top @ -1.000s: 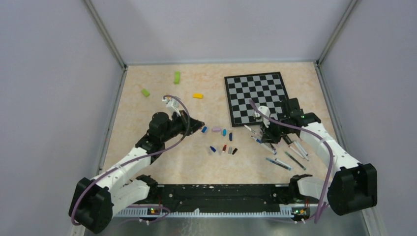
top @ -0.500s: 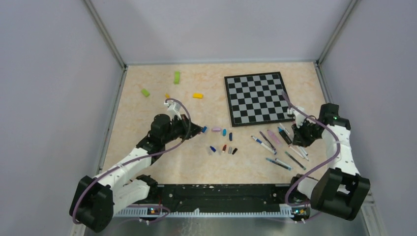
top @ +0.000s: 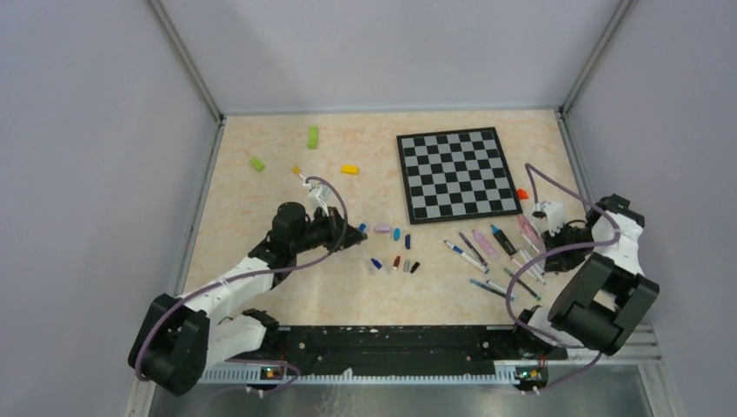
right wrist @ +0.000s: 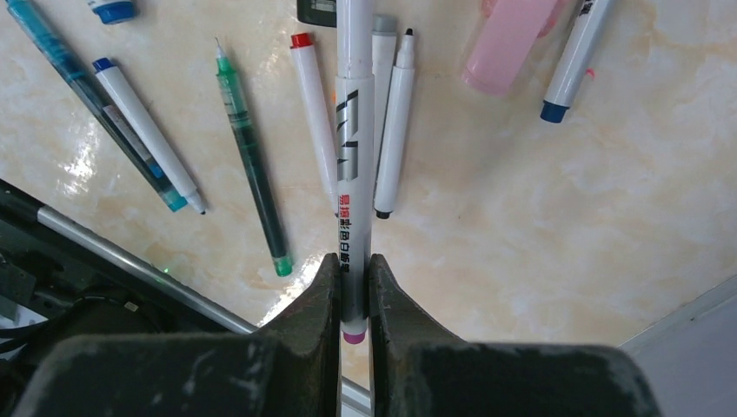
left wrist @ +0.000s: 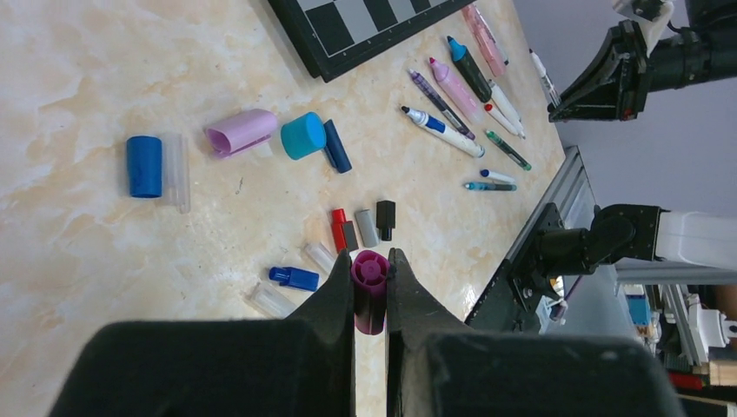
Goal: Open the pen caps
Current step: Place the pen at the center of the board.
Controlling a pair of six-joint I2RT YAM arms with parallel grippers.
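Right arm [top: 608, 236] has swung from the chessboard [top: 454, 174] to the table's [top: 261, 252] right edge, jaws clenched on one white pen [right wrist: 354, 130]; red barrel print illegible. Left jaws grasp one magenta cap [left wrist: 369, 291] above about twelve loose caps [left wrist: 143, 165].

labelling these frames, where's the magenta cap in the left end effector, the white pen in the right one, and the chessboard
magenta plastic pen cap [left wrist: 369, 291], left wrist view, its middle
white plastic marker pen [right wrist: 354, 165], right wrist view, mid barrel
black-and-white square chessboard [top: 454, 174], top external view, board centre
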